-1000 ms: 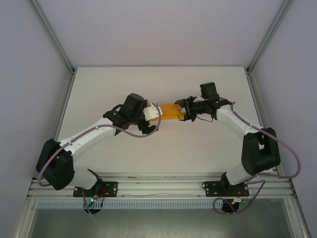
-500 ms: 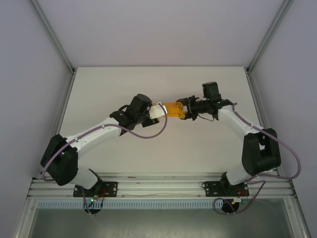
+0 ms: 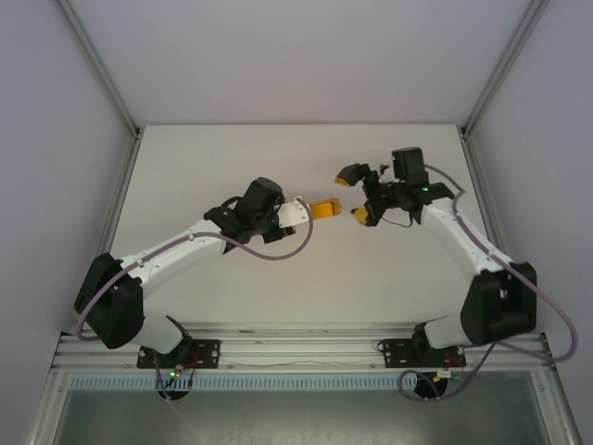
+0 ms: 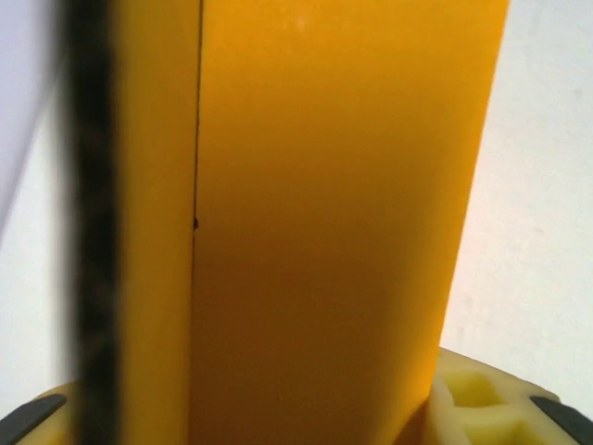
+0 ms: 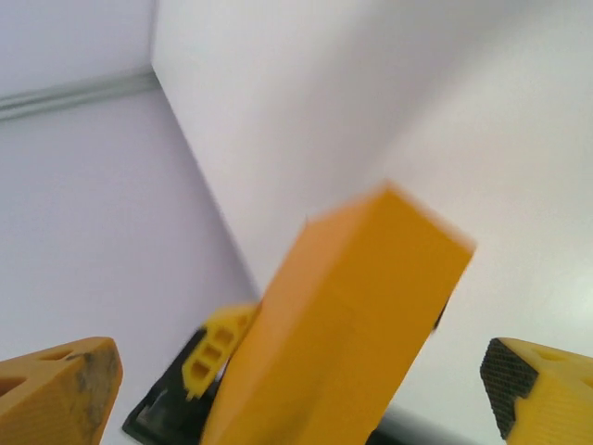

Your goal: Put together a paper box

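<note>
The left end effector is clamped on the near-left end of the box. In the left wrist view the orange card stands between its black pad and its yellow finger, so the grip looks firm. A second ago this end effector was wide open beside the box. It has closed since then and now carries the box alone.

The box is a small folded orange block that sticks out from that grip toward the right. It seems to be held off the surface, though the top view does not settle this.

Just right of the box, the right end effector has let go. A moment ago it was closed on the box's right end. Now its jaws stand wide apart and it has drawn back, leaving a clear gap. In its own wrist view the box's free end points up between its spread fingertips without touching either.

This looks like a handover from right to left. The box's right end is now free to be re-gripped, or a flap there can be pressed. One risk is that the box, held at one end only, may tilt in the grip.

Beyond the box, the white surface runs back to the rear wall.
</note>
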